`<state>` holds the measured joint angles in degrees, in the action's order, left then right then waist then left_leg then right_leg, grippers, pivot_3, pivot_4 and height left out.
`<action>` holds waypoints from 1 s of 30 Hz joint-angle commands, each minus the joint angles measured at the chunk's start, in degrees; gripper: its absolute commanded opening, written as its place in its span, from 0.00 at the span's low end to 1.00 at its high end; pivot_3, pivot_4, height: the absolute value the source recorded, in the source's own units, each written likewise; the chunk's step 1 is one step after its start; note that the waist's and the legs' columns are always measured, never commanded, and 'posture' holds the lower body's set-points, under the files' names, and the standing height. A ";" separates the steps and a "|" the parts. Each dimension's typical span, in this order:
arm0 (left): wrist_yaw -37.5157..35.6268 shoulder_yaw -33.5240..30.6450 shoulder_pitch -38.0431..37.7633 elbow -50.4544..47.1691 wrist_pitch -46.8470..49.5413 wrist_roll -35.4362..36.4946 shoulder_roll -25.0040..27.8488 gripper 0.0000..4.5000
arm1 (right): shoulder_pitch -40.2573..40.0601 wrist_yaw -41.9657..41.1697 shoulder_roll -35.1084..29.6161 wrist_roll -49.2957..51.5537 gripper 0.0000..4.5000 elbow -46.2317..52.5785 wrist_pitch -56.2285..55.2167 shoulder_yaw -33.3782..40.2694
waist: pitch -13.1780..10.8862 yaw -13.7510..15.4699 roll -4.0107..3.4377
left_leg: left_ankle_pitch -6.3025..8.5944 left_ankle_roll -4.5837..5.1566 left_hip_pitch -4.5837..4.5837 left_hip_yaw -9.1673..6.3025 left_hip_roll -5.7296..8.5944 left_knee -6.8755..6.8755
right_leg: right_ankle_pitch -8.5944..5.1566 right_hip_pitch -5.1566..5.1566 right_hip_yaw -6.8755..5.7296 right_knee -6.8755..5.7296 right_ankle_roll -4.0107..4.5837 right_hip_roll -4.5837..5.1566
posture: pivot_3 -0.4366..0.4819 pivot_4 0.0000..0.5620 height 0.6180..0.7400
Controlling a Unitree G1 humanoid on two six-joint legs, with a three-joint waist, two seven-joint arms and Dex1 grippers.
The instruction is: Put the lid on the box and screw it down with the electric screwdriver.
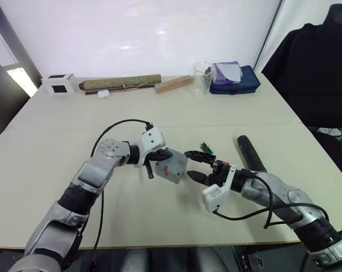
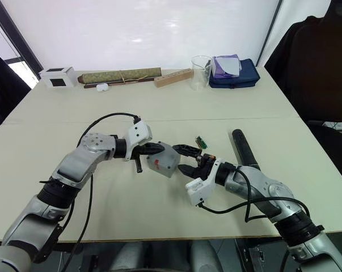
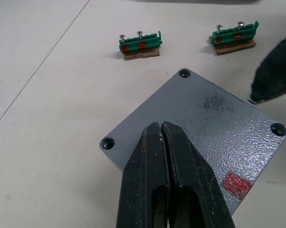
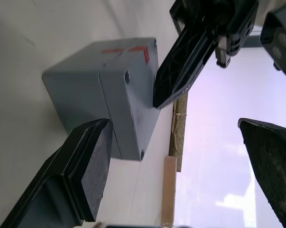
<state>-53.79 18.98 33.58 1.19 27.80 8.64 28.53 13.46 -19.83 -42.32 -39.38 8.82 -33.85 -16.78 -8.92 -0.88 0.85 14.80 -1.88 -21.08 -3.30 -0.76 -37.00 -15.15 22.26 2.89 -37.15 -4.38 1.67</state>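
Reaching in nearest the camera: the right gripper point(image 2: 185, 160), jaws spread wide, one finger point(image 4: 88, 164) just beside the box point(image 2: 162, 160), the other well apart from it. Sitting near mid-table, slightly tilted, lid point(image 4: 133, 111) already seated on it with its seam showing in the right wrist view; carrying a red mark point(image 3: 237, 184) on the outside, no readable writing or brand on it. Pressing against the box's grey textured face from the other side: the left gripper point(image 3: 162, 130), jaws pressed together, pinching nothing, tips touching that face between the corner screw holes. Lying beside the right forearm, well apart from the box: the screwdriver point(image 1: 250, 152), black, untouched. Resting just beyond the box: two small green terminal blocks point(image 3: 140, 42) with screws on top. Lining the far edge: a white cube point(image 1: 59, 84) with black window, a brown roll point(image 1: 121, 83), a wooden block point(image 1: 173, 84), a clear cup point(image 1: 202, 77), a blue pouch point(image 1: 236, 79).
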 commanded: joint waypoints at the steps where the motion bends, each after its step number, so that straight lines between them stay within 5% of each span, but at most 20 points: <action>1: -1.33 0.86 -3.64 5.44 2.03 -0.68 0.90 0.00 | -2.19 -4.71 1.00 11.57 0.86 4.53 5.83 3.85 | 0.00 -0.07 0.00 | 0.00 0.00 0.00 0.01 0.00 0.00 | 0.00 0.00 0.01 0.00 0.00 0.00 | 0.48 0.27 1.00; 12: -3.12 -19.27 1.93 -2.39 14.67 18.39 3.30 0.00 | -10.08 -16.32 7.84 40.75 0.01 19.64 37.46 7.73 | -0.57 -0.16 0.13 | 0.02 0.04 -0.42 -0.11 -0.10 0.03 | -0.02 0.48 -0.04 -0.09 0.04 -0.12 | 0.48 0.27 1.00; 15: -1.81 -21.29 3.08 -0.39 16.20 19.04 4.64 0.00 | -10.13 -18.58 7.45 43.97 0.01 22.61 49.21 6.97 | -0.90 -0.10 0.17 | 0.02 0.04 -0.46 -0.15 -0.11 0.03 | -0.01 0.51 -0.08 -0.09 0.04 -0.11 | 0.48 0.27 1.00; 20: -0.16 -15.81 1.33 3.62 11.84 12.63 5.09 0.00 | -7.24 -19.20 8.19 44.25 0.01 23.46 59.70 4.23 | -0.90 -0.06 0.14 | 0.03 0.03 -0.43 -0.10 -0.07 0.04 | -0.02 0.49 -0.06 -0.05 0.04 -0.06 | 0.48 0.27 1.00; 30: 1.26 -8.80 -3.93 4.69 8.09 7.72 0.58 0.00 | -1.16 -16.50 10.67 38.21 0.01 17.14 65.02 -2.15 | -0.94 0.00 0.15 | 0.01 0.00 -1.21 -0.12 -0.08 -0.02 | 0.12 1.27 -0.08 -0.12 -0.14 -0.08 | 0.48 0.27 1.00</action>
<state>-52.31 10.51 29.93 8.82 35.91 15.67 28.94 11.22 -37.03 -32.38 -0.25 25.58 31.38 -18.65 -9.86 -0.88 1.00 14.81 -1.88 -22.30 -3.42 -0.84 -37.01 -15.02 23.53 2.82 -37.27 -4.53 1.59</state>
